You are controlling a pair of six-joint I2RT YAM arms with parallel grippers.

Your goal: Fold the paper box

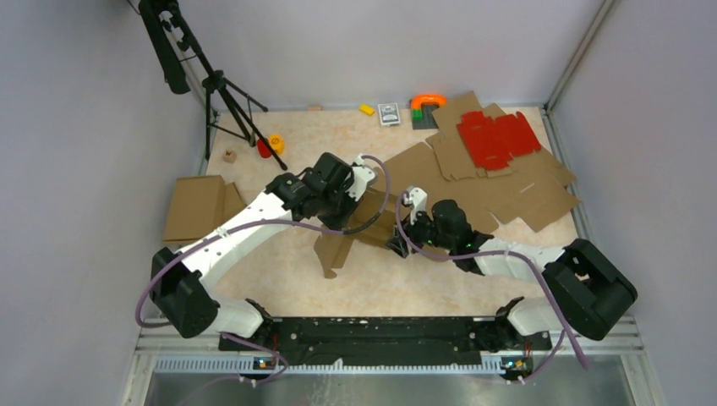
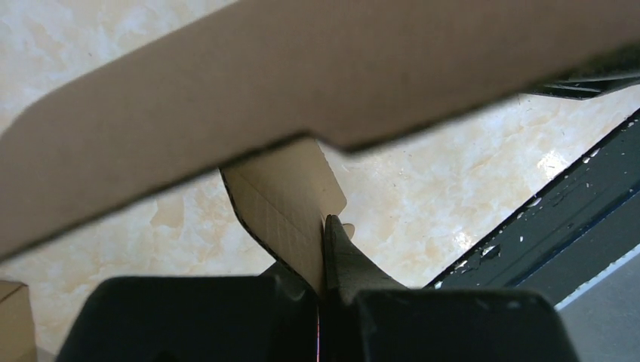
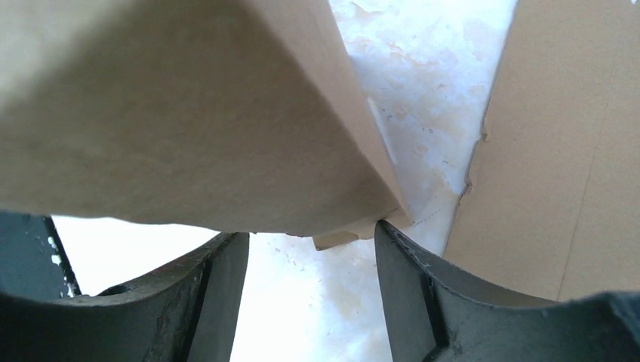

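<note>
Left gripper (image 2: 322, 260) clenched on a paper box (image 1: 336, 249) tab, centre frame. Right gripper (image 3: 309, 260) jaws apart, gripping nothing, box panel just above its fingers.

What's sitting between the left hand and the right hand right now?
A raised panel of the paper box, seen in the top view. The left hand pinches one flap; the right hand is open on the panel's other side.

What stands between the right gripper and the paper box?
Nothing visible. The right gripper is open, close up to a panel of the paper box, with no other object between them. The left gripper is shut on one of its flaps.
</note>
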